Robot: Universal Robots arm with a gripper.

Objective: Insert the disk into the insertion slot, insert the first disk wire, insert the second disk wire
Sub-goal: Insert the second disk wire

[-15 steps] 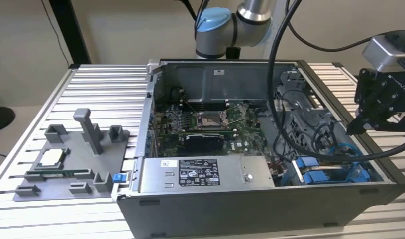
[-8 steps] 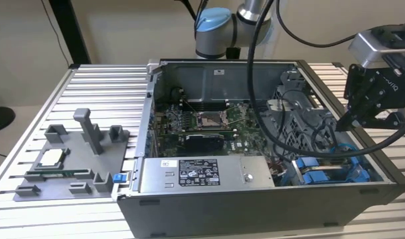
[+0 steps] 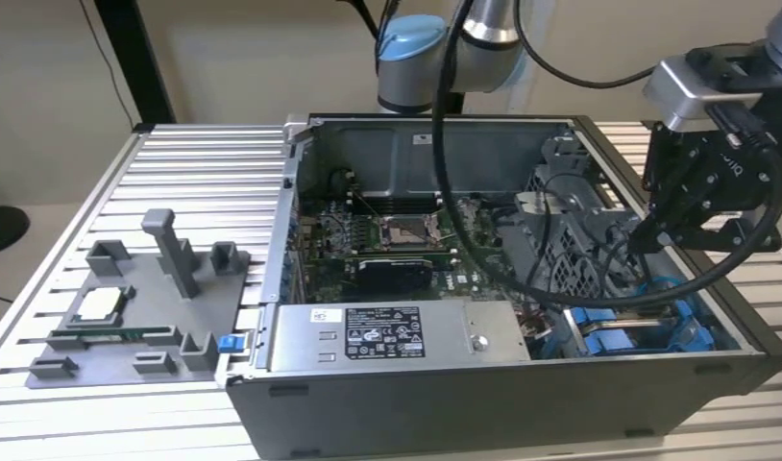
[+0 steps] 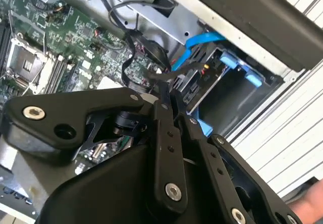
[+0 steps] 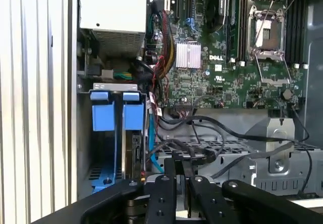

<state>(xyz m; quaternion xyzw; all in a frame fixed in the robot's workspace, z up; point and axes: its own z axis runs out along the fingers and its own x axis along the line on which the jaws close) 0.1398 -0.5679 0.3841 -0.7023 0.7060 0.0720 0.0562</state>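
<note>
First wrist view has the disk [image 5: 134, 133] standing on edge in the drive bay, blue frame outward, its long axis running down into the computer case [image 3: 494, 394]. Just beside it, on the motherboard [image 5: 227, 82] side, the end effector [image 5: 181, 173] hangs with fingers pressed together, seemingly pinching a black wire [image 5: 191, 148].

The disk [image 5: 133, 118] (blue-framed) sits inside the insertion slot [image 5: 115, 87].

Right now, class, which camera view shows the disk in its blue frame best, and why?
The first wrist view: the disk faces the camera end-on, its blue frame unobstructed. The second wrist view shows it at a slant beyond the tool. The exterior view gives small blue edges.
</note>
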